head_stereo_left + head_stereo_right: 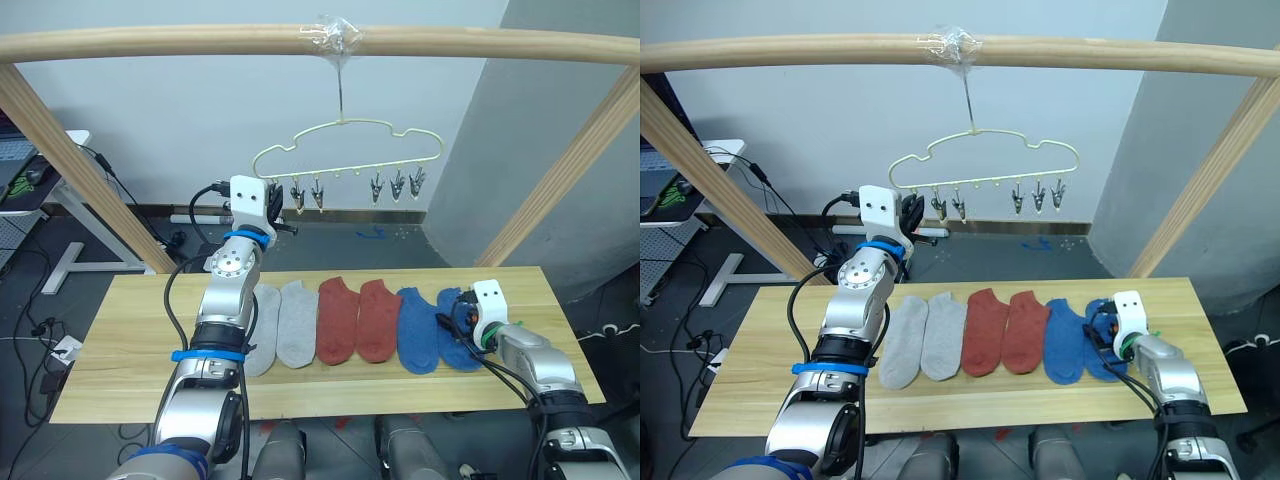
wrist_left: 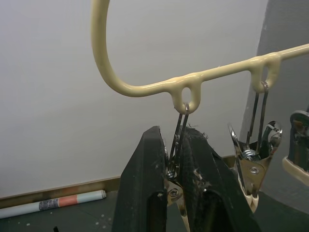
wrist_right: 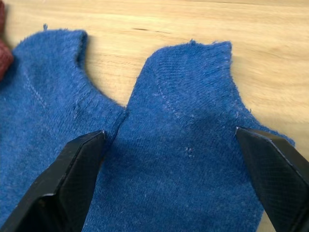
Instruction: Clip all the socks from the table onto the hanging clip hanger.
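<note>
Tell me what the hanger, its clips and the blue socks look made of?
The hanger looks like wire under a smooth, glossy pale-yellow coating, probably plastic; it bulges around the loops. The clips look like bare shiny metal, with a visible spring coil. The blue socks are soft knitted fabric: fine ribbing shows, with fuzzy edges.

left arm [image 1: 222, 330]: silver-grey metal segments, rounded joint housings, one disc-shaped joint cap with a ring of small holes. blue bands wrapped the arm at the wrist and at the elbow. black cables ran loose along its outer side in loops. a white boxy camera mount sat at the wrist, with two small dark screw holes. right arm [image 1: 540, 370]: same silver casing, white wrist block, black cables, a bit of green and orange wiring near the wrist. fingers [image 2: 145, 193] were matte black, wedge-shaped, scuffed with pale flecks; the right pair [image 3: 72, 179] showed a fine cross-hatched texture.
</note>
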`<state>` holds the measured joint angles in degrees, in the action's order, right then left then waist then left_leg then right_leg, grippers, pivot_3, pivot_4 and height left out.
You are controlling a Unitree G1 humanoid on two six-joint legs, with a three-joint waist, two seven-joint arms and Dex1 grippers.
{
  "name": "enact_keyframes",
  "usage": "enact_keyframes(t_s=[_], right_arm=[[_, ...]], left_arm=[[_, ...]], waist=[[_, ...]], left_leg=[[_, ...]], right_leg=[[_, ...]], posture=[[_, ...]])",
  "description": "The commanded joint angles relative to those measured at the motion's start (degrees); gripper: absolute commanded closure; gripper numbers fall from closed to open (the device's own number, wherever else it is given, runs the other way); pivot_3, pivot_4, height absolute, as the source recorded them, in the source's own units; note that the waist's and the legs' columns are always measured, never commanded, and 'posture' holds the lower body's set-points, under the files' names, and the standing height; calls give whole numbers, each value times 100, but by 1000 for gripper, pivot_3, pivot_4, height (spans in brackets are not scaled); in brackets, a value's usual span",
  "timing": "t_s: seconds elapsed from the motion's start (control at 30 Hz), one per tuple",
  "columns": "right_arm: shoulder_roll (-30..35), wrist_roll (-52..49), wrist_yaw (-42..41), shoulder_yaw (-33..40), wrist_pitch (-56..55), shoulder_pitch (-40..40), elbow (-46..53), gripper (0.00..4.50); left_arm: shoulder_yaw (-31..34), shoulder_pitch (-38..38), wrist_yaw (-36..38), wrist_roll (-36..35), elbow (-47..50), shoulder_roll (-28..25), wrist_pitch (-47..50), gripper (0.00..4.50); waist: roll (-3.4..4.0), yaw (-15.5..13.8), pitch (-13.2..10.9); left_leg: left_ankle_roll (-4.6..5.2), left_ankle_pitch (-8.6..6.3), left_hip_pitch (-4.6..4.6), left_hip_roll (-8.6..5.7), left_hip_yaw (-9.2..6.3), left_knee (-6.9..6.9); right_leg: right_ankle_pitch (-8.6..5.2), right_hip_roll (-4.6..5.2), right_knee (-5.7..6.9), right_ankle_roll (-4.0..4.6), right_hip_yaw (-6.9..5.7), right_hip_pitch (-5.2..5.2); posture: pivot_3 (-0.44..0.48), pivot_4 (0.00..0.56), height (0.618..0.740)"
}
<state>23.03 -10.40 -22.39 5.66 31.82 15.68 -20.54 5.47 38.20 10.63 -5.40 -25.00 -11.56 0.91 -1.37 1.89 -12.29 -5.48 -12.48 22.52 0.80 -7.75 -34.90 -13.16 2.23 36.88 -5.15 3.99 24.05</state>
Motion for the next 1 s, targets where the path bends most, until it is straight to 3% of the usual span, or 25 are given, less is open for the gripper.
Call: enact_keyframes(t_s=[0.03,0.2,0.33,0.37,0.47,0.7,0.83,1.0], right_arm=[[-52,-171,56,273,143,-164,-43,953],[-157,-341,18,496,229,-180,25,2779],[59,110,-136,56,-156,-361,20,4255],[84,187,-142,-30,-231,-394,18,4442],[203,494,-206,-360,-529,-487,14,4442],[373,528,-309,-256,-768,-604,138,4442],[883,427,-806,-225,-867,-950,1294,4442],[1293,-219,-1588,-339,-217,-1051,3293,4442]], left_arm=[[68,7,-17,-22,145,-45,-5,4382],[63,40,-7,-25,98,-36,-22,4382],[46,86,-3,-12,54,-25,-44,4382],[46,93,-1,-14,48,-24,-45,4382],[44,96,7,-17,46,-23,-48,4382],[71,64,29,-45,94,-51,-10,4382],[320,23,362,-634,356,-21,461,4382],[658,-6,1092,-1703,839,-255,1935,4382]], waist=[[0,-2,0],[0,12,0],[0,9,0],[0,9,0],[0,9,0],[-1,4,0],[6,-5,-4],[13,101,-24]], left_leg=[[0,0,0,0,0,0],[0,0,0,0,0,1],[0,0,-1,0,0,0],[0,0,-1,0,0,0],[0,0,-1,0,0,0],[0,0,-2,0,0,0],[-1,0,8,-2,0,1],[-1,0,4,1,-1,0]], right_leg=[[0,0,-1,0,0,0],[0,0,0,0,0,1],[0,0,0,0,0,0],[0,0,-1,0,0,0],[0,0,-1,0,0,0],[0,0,0,-1,0,-1],[0,2,-3,0,0,3],[-1,-2,0,-3,0,5]], posture=[[45,211,740],[37,209,740],[37,209,740],[37,209,740],[37,209,740],[38,207,740],[51,207,740],[51,207,740]])
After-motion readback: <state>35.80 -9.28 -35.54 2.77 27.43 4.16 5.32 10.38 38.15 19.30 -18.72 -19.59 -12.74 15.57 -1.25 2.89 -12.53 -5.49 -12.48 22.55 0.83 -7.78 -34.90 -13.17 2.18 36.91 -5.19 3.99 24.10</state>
